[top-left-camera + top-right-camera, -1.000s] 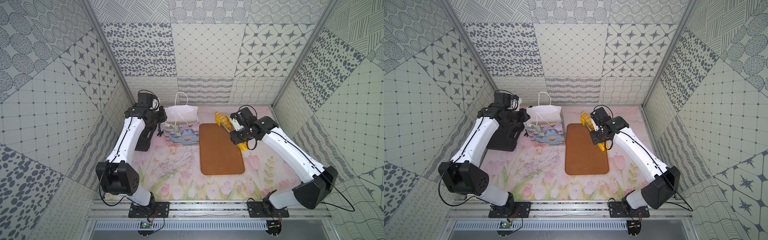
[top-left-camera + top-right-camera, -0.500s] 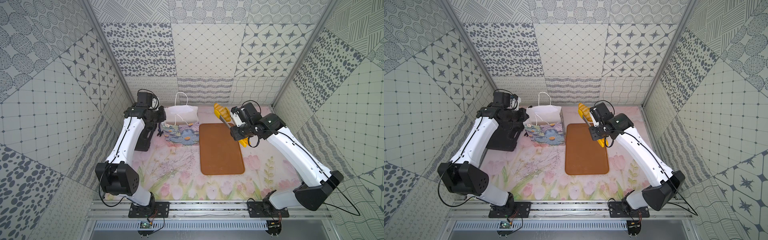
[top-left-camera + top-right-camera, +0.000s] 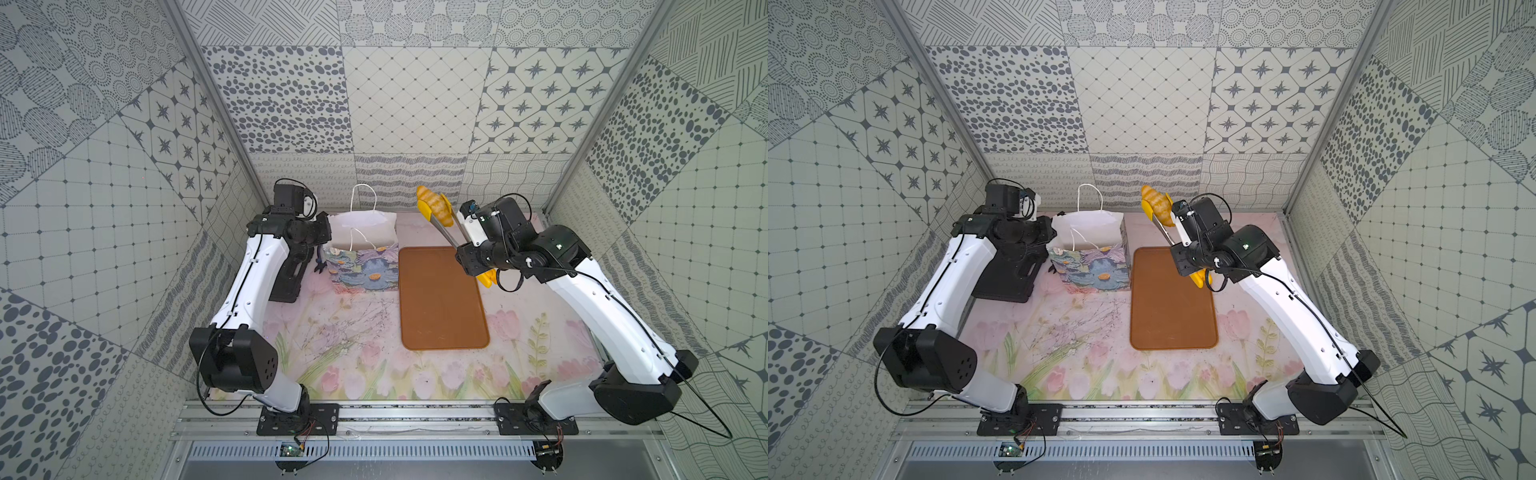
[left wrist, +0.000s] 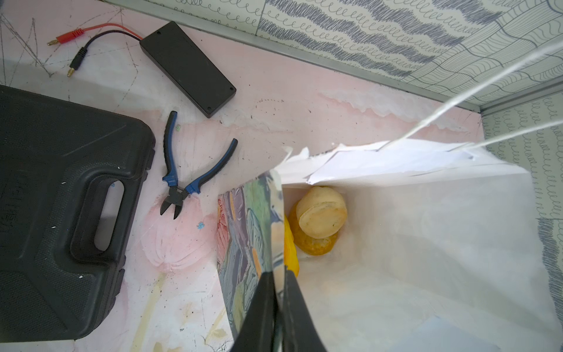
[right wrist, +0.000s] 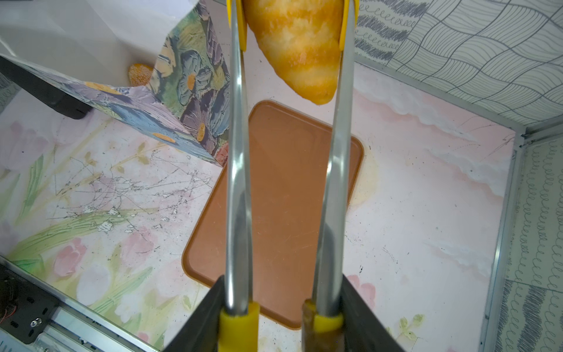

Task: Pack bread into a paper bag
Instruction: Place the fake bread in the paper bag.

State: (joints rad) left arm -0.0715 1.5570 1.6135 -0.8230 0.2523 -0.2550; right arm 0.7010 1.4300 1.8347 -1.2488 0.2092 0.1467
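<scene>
Left arm extended, left gripper pinched shut on the side wall of the paper bag; right arm raised, right gripper clamped on tongs holding a striped loaf aloft.

Paper, metal, plastic and baked crust.
The bag is matt white paper, and its front print looks like thick, rough paint. The tongs have polished, mirror-like metal arms with yellow plastic tips and sleeves. The croissant has a golden, lightly glossy crust, rougher in the pale stripes. The tray is smooth brown plastic with fine scratches. The case is black plastic, matt and grained.
</scene>
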